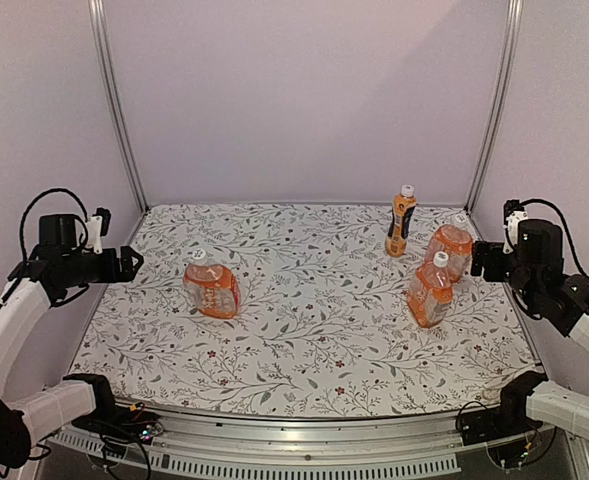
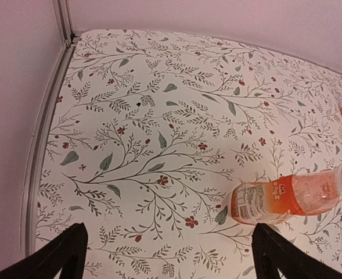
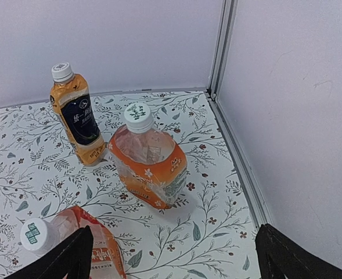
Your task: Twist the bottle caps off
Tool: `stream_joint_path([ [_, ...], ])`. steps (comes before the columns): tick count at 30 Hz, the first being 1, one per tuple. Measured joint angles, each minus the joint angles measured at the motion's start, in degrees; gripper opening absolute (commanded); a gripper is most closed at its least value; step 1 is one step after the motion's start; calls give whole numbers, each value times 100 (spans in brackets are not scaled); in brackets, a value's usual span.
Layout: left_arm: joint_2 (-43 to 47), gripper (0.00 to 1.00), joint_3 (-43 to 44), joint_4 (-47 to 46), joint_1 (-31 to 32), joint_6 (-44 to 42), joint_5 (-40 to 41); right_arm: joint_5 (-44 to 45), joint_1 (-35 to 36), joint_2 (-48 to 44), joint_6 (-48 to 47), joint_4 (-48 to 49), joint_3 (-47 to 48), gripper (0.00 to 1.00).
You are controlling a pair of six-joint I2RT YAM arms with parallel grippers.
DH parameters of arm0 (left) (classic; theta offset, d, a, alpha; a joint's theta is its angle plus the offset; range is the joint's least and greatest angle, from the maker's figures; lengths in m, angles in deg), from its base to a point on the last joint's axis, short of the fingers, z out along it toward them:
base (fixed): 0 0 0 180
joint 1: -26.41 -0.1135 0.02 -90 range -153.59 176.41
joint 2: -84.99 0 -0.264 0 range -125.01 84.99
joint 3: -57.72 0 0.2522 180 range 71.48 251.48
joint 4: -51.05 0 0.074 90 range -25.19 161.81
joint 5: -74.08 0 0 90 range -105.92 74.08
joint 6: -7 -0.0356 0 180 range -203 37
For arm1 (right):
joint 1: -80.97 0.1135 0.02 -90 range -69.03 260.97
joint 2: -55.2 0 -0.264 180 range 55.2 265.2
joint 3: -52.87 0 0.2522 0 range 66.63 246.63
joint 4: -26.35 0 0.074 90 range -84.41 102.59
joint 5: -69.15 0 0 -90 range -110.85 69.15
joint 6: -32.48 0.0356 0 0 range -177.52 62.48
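Four bottles of orange drink stand on the floral table. One squat bottle (image 1: pixel 212 290) with a white cap (image 1: pixel 198 256) is at the left; it also shows in the left wrist view (image 2: pixel 284 200), just right of my fingers. The tall slim bottle (image 1: pixel 401 225) (image 3: pixel 81 125) has a white cap (image 3: pixel 61 71). Two squat bottles (image 3: pixel 150 168) (image 3: pixel 86 247) stand near it, with caps (image 3: pixel 137 116) (image 3: pixel 36 235). My left gripper (image 1: pixel 129 263) (image 2: pixel 171 258) is open and empty, left of the left bottle. My right gripper (image 1: pixel 479 260) (image 3: pixel 173 258) is open and empty, right of the right-hand group.
The floral mat (image 1: pixel 304 320) covers the table. Plain walls enclose it at the back and both sides, with metal corner posts (image 1: pixel 114 100) (image 1: pixel 494 100). A rail (image 2: pixel 43 145) runs along the left edge and another (image 3: pixel 237 157) along the right edge.
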Motion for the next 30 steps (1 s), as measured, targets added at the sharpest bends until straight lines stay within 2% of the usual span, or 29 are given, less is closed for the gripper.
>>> stream_joint_path([
  [3,0,100,0,4,-2,-59,-166,-306,0,-79,44,-7,46,99],
  [6,0,100,2,59,-11,-358,-553,-977,0,-92,48,13,286,99],
  [13,-127,100,404,1003,26,-1910,-2546,-2883,2,549,127,199,1270,98],
  [17,-599,99,1056,1174,385,-2509,-3073,-3751,129,1132,214,391,1572,98],
  [23,-1954,99,1895,1410,1156,-4159,-3305,-3873,1185,2059,-57,459,2031,98],
  [30,-3338,100,2483,1996,925,-6415,-3672,-3873,1908,2800,-369,492,2728,99],
])
